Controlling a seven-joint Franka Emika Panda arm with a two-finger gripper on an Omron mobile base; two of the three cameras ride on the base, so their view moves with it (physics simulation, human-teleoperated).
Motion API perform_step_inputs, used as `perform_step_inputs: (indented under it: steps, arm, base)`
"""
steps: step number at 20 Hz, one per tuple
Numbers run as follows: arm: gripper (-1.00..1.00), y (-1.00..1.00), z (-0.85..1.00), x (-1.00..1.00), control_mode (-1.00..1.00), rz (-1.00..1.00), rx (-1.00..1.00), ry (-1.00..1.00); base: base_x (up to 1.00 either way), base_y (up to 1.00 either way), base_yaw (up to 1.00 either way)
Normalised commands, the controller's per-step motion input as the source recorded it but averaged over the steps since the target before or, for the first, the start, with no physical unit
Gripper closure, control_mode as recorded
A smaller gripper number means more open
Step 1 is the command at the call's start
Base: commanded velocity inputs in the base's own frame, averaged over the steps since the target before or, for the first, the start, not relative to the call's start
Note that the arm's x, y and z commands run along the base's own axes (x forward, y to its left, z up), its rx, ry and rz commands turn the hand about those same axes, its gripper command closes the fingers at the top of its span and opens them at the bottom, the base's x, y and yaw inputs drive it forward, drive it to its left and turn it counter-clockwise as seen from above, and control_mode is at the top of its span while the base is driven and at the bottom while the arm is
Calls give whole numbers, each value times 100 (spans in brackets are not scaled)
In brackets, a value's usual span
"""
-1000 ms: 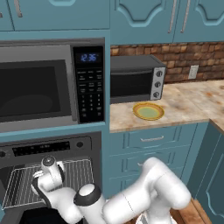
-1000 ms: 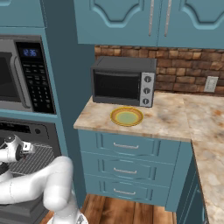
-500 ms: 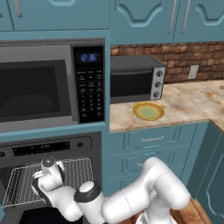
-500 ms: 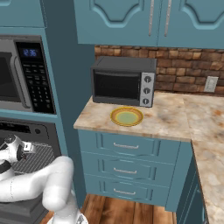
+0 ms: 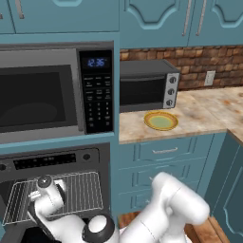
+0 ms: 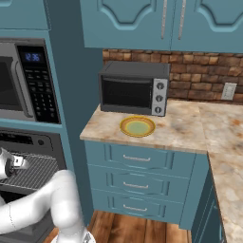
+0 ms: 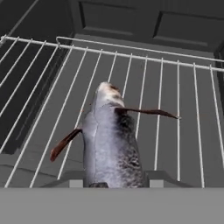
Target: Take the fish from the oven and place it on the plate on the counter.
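A grey speckled fish (image 7: pixel 111 144) with dark reddish fins lies on the wire rack (image 7: pixel 186 113) inside the oven (image 5: pixel 57 160), head pointing toward the oven's back wall. My gripper (image 7: pixel 114 183) reaches into the oven cavity, and its fingers (image 7: pixel 70 178) press against both sides of the fish's tail end. In the left base view the hand (image 5: pixel 46 192) sits over the rack, and it shows at the left edge in the right base view (image 6: pixel 7 163). The small yellow plate (image 5: pixel 161 120) (image 6: pixel 137 126) rests on the beige counter (image 5: pixel 204 111), to the right of the oven and higher up.
A microwave (image 5: pixel 47 95) with a keypad sits directly above the oven. A black-and-silver toaster oven (image 5: pixel 147 85) stands on the counter just behind the plate. Teal drawers (image 6: pixel 137 159) run below the counter and wall cabinets above. The oven's dark side walls close in around the rack.
The jaws have closed in from wide open onto the fish. The arm has moved, but the base has hardly moved.
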Motion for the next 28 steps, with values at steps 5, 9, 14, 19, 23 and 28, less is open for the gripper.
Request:
perform_step_inputs:
  steps: [5,9,14,19,23,28]
  arm:
    - [100,31,100,-100,-100,-22,-9,-7]
    - [100,21,100,-38,-100,-15,-11,2]
    - [100,-8,100,-3,-100,-11,-8,4]
    - [100,-25,97,-81,-100,-9,-5,0]
    - [100,-43,93,-100,-100,-7,0,0]
    - [100,-95,99,-98,-100,-1,-3,0]
  base:
    - [0,0,0]
    - [0,0,0]
    - [0,0,0]
    - [0,0,0]
    - [0,0,0]
    - [0,0,0]
